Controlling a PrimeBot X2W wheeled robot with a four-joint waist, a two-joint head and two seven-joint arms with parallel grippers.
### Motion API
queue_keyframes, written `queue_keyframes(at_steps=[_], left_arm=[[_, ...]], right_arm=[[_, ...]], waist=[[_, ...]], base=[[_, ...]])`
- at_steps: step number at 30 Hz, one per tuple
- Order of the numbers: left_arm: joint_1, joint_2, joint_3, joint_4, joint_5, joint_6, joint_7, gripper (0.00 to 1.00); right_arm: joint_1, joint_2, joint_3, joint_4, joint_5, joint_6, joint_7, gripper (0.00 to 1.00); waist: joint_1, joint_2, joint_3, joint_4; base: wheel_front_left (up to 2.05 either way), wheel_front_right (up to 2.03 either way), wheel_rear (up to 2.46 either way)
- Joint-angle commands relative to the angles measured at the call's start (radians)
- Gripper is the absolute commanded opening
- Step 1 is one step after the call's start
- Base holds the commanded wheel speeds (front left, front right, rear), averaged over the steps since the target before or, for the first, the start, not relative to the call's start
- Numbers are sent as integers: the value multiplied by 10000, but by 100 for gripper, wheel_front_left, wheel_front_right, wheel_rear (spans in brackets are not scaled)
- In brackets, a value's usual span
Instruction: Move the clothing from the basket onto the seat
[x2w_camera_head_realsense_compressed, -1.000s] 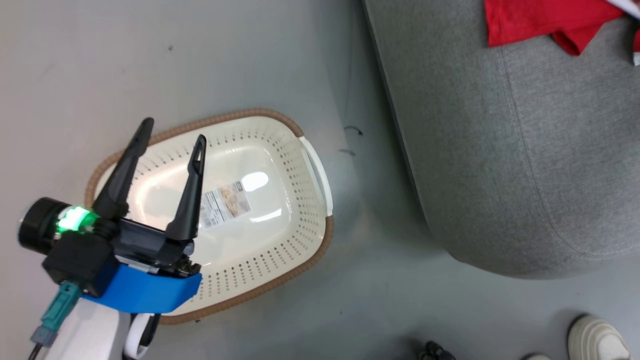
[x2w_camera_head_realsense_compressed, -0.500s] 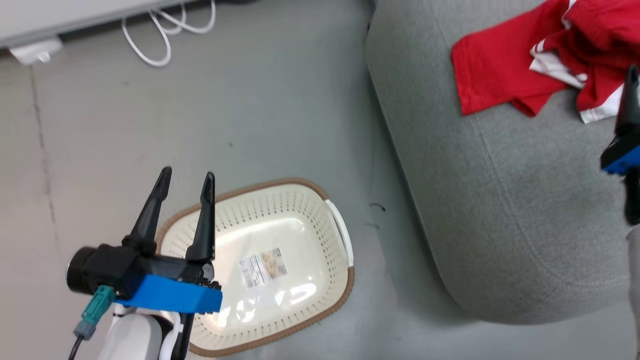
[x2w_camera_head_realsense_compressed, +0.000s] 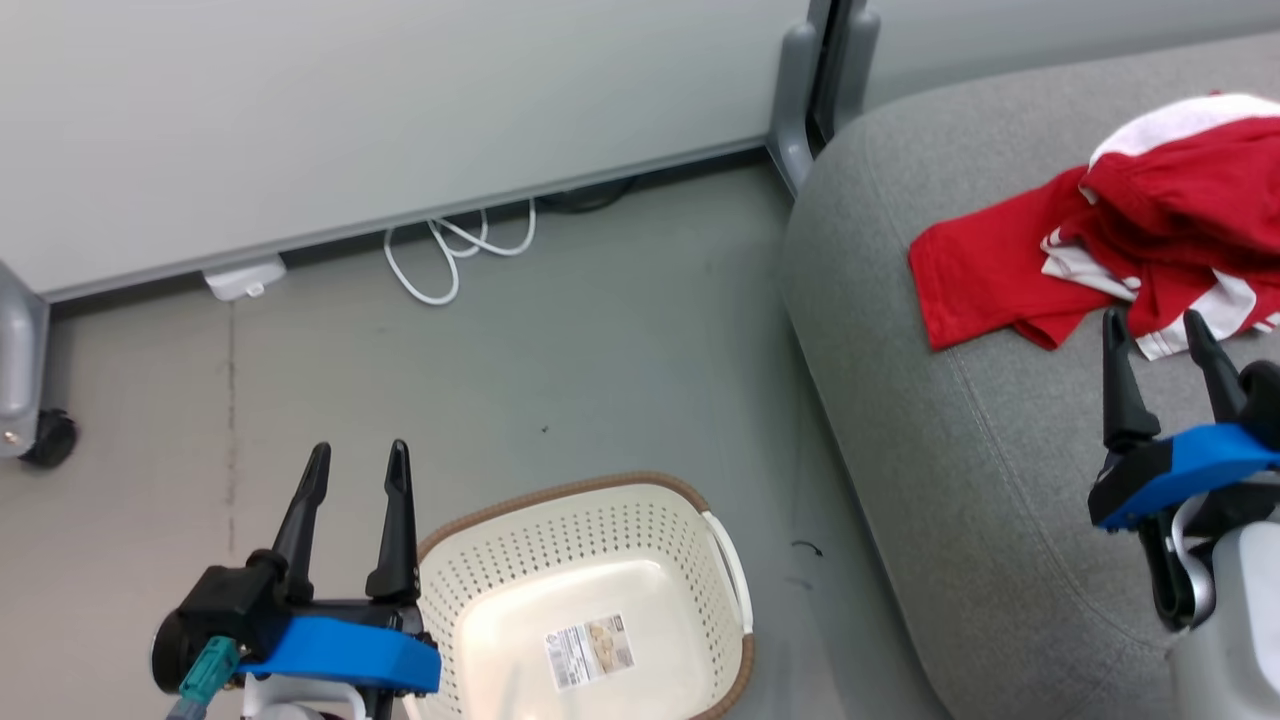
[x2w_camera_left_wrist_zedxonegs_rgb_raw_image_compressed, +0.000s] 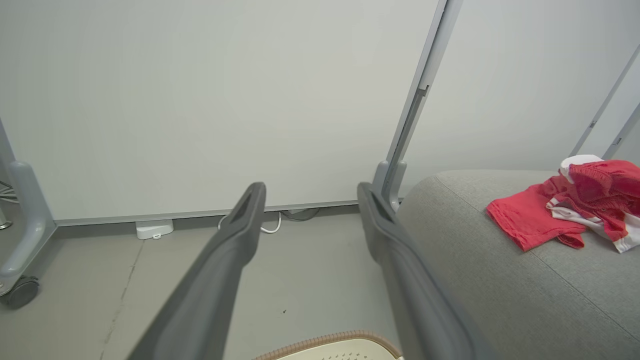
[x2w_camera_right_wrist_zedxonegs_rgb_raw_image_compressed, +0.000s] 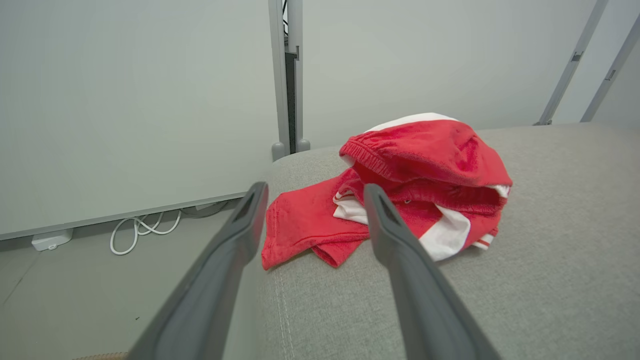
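- Seeing clothing (x2w_camera_head_realsense_compressed: 1120, 240) lying bunched on seat (x2w_camera_head_realsense_compressed: 980, 480), well apart from basket (x2w_camera_head_realsense_compressed: 580, 520) on floor (x2w_camera_head_realsense_compressed: 560, 360)
- Showing left tool (x2w_camera_head_realsense_compressed: 359, 449) and right tool (x2w_camera_head_realsense_compressed: 1152, 317) both spread wide, gripping nothing
- Judging it soft, light, floppy; pinching a raised fold probably working best

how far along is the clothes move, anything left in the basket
Done: the clothing lies heaped on the seat, and the visible inside of the basket holds just a paper label; its near end is cut off. In hand: nothing. The left gripper and right gripper are open and empty. Left: seemingly nothing.
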Motion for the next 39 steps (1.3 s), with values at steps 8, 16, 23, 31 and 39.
queue_keyframes(at_steps=[8, 16, 23, 31, 39], left_arm=[[363, -221, 412, 488, 97, -75, -30, 100], [470, -300, 753, 898, 146, -85, -32, 100], [494, -344, 994, 1241, 134, -89, -32, 100], [593, -371, 1023, 1504, 134, -134, -33, 100], [484, -374, 888, 1752, 184, -178, -33, 100]], right_arm=[[2078, 732, 147, -2777, -176, 2, 995, 100], [3253, 1061, 368, -3844, -83, 3, 1447, 100], [4004, 1144, 665, -3978, -7, 3, 1349, 100], [4362, 1142, 1263, -3775, 223, 3, 1254, 100], [4409, 1141, 1787, -3826, 11, 2, 1221, 100]], waist=[[3, -1, -923, 618], [3, -1, -1250, 986], [3, -1, -1424, 1386], [3, -1, -1540, 1762], [3, -1, -1582, 1985]], base=[[0, 0, 0], [0, 0, 0], [0, 0, 0], [0, 0, 0], [0, 0, 0]])
